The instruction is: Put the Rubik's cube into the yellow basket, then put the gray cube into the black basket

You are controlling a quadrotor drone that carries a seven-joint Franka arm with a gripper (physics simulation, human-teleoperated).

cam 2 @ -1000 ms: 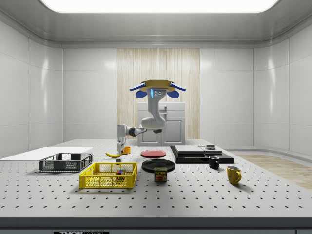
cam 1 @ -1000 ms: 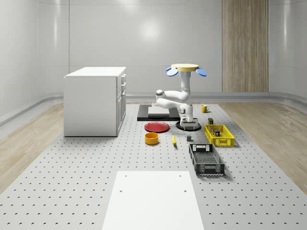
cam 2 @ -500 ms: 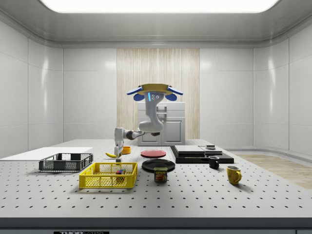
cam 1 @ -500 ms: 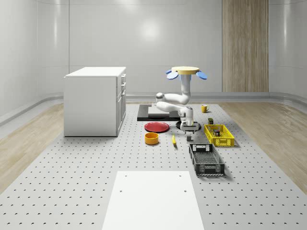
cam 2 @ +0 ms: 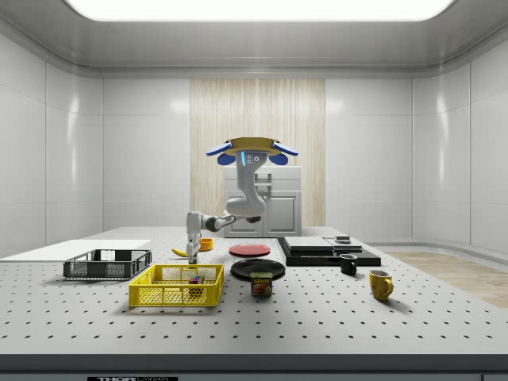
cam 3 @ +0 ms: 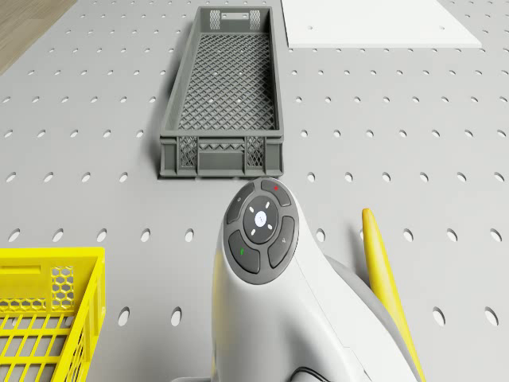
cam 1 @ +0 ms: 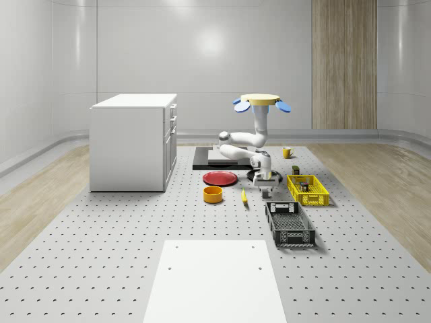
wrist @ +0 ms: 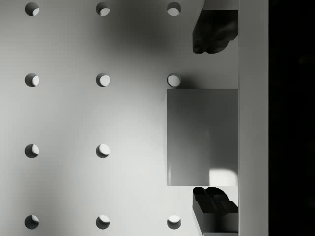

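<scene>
Over the last second the drone [cam 1: 262, 101] has drifted a little toward the whole-scene camera and the arm has swung down and forward, so the hand [cam 1: 267, 186] now hangs low over the table [cam 1: 135, 235], between the yellow basket [cam 1: 308, 190] and the banana [cam 1: 244, 196], with the black basket [cam 1: 289, 223] just ahead of it. The drone hovers above the black plate [cam 2: 258, 269], well off the table. In the wrist view the gray cube [wrist: 202, 136] sits on the table directly under the hand, lined up between the two dark fingertips [wrist: 215, 30], which stand apart with one past each opposite face of the cube; the hand is open and, as far as I can judge, not yet touching the cube. The Rubik's cube [cam 2: 194, 279] already lies inside the yellow basket, so the first half of the task looks finished and the shift of the hand reads as the approach for the second pick. What remains, by my reading, is to lower the last bit, close on the gray cube, lift it and carry it the short way to the black basket, which in the drone view stands empty just beyond the wrist.
</scene>
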